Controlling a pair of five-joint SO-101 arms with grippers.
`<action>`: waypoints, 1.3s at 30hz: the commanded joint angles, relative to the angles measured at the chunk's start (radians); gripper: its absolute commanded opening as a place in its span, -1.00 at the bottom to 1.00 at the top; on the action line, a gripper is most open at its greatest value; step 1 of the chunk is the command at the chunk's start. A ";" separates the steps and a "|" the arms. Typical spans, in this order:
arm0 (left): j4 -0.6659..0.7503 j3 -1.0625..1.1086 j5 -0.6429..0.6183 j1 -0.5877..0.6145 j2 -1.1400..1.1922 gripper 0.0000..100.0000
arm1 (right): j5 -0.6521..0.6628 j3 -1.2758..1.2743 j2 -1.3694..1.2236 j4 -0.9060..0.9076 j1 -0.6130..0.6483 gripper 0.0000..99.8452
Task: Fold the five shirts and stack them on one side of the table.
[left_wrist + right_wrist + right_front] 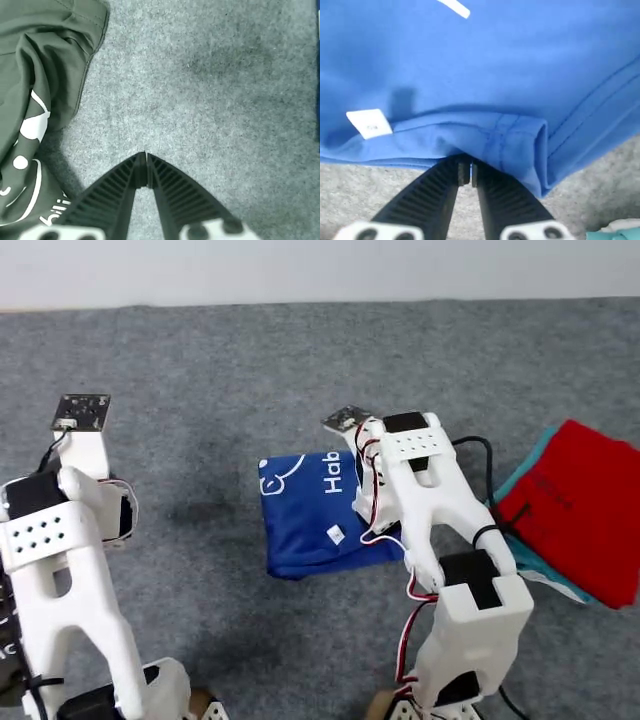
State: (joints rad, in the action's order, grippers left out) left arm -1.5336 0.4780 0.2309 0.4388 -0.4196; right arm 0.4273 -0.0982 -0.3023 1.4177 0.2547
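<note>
Over at the left edge of the worktop (200, 350), the left gripper (146, 159) hovers with its jaws closed on nothing, a rumpled dark shirt (35, 90) just beside it. Mid-worktop lies the folded blue shirt (310, 515), and the right gripper (465, 167) has its jaws clamped, seemingly pinching the near hem. It's soft, light, floppy cloth. I'd grip through every layer at the folded edge, or it spills open. At the right edge, a red shirt (580, 495) sits on a teal shirt (522, 468). Count: four shirts visible, one per colour.

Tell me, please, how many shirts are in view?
4: blue shirt mid-table, red shirt atop teal shirt at right, dark shirt by the left gripper. Others may be hidden.
</note>
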 commanded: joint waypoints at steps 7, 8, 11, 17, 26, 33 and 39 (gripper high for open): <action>0.014 -0.012 0.012 0.000 -0.032 -0.99 | 0.015 -0.046 0.012 0.133 -0.002 -0.97; 0.014 -0.012 0.014 0.000 -0.032 -0.99 | 0.015 -0.054 0.015 0.162 -0.005 -0.97; 0.015 -0.013 0.014 -0.002 -0.032 -0.99 | 0.017 -0.058 0.016 0.252 -0.025 -0.97; 0.029 -0.013 0.014 -0.003 -0.032 -0.99 | 0.014 -0.011 0.070 0.265 -0.008 -0.96; 0.029 -0.018 0.008 0.006 -0.032 -0.99 | 0.011 0.106 0.093 0.157 0.209 -0.97; 0.029 -0.076 0.005 0.120 -0.032 -0.99 | 0.011 0.104 0.079 0.097 0.397 -0.97; 0.026 -0.077 0.005 0.135 -0.032 -0.99 | 0.011 0.109 -0.071 0.025 0.524 -0.97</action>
State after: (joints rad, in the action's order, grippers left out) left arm -1.5228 0.4335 0.2309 0.5646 -0.4196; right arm 0.4350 -0.0368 -0.3391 1.4730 0.7150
